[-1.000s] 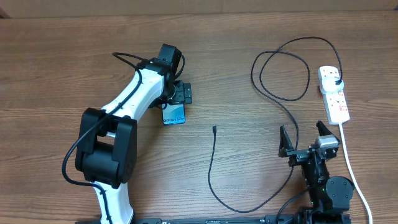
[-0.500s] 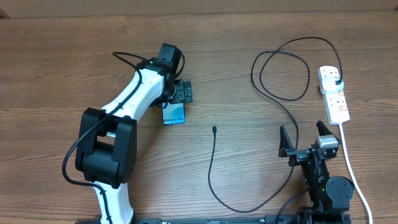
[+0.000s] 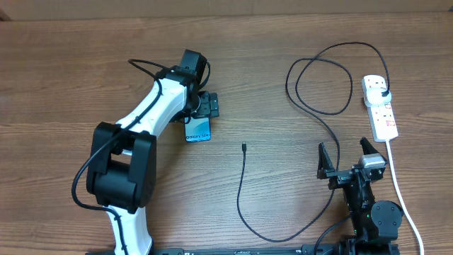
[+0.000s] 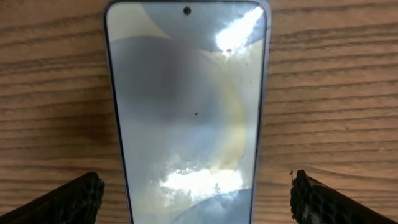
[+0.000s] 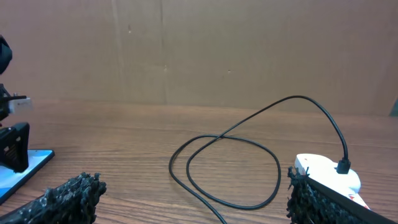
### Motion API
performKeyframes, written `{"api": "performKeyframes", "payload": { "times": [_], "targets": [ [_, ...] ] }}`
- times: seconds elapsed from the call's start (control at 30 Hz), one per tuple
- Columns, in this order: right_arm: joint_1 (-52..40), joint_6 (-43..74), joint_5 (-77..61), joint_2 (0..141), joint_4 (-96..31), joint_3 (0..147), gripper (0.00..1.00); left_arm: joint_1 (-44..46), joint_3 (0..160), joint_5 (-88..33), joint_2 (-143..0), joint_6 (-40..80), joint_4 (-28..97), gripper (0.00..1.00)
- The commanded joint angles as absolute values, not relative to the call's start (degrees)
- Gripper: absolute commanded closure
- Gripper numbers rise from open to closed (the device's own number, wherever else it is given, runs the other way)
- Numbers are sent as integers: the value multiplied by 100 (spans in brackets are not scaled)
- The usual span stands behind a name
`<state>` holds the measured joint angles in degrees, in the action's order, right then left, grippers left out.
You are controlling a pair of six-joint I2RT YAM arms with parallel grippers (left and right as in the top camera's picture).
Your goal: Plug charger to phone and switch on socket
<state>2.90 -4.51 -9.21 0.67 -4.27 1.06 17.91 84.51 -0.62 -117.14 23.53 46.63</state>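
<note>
The phone (image 3: pixel 199 132) lies flat on the wooden table, its pale screen (image 4: pixel 186 112) filling the left wrist view. My left gripper (image 3: pixel 201 113) hovers over it, open, its fingers (image 4: pixel 81 196) standing outside both long edges without touching. The charger cable's small connector tip (image 3: pixel 243 147) lies free right of the phone. The cable (image 3: pixel 318 78) loops across the table to its black plug (image 3: pixel 383 92), seated in the white socket (image 3: pixel 382 117). My right gripper (image 3: pixel 347 157) stands open and empty near the front edge, below the cable loop (image 5: pixel 230 168) and left of the socket (image 5: pixel 323 171).
The socket's thick white cord (image 3: pixel 400 195) runs down the right side past my right arm's base. The black cable sweeps in a low arc (image 3: pixel 283 237) just left of that base. A cardboard wall (image 5: pixel 199 50) backs the table.
</note>
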Motion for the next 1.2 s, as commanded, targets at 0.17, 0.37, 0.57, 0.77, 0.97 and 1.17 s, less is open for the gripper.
{"api": "performKeyframes", "payload": {
  "times": [0.17,0.37,0.57,0.77,0.97,1.17],
  "targets": [
    [257,-436,-950,16,-397,45,0,1802,8381,-38,-12169,2272,4646,0],
    [257,-436,-947,16,-397,45,0,1802,8381,-40,-12171,2305,4633,0],
    [257,-436,-950,16,-397,45,0,1802,8381,-47,-12171,2639,4654,0],
    [257,-436,-950,16,-397,45,0,1800,8381,-47,-12171,2746,4783,0],
    [257,-436,-950,16,-397,45,0,1800,8383,-47,-12171,2742,4923,0],
    [257,-436,-950,16,-397,45,0,1802,8403,-47,-12171,2624,4923,0]
  ]
}}
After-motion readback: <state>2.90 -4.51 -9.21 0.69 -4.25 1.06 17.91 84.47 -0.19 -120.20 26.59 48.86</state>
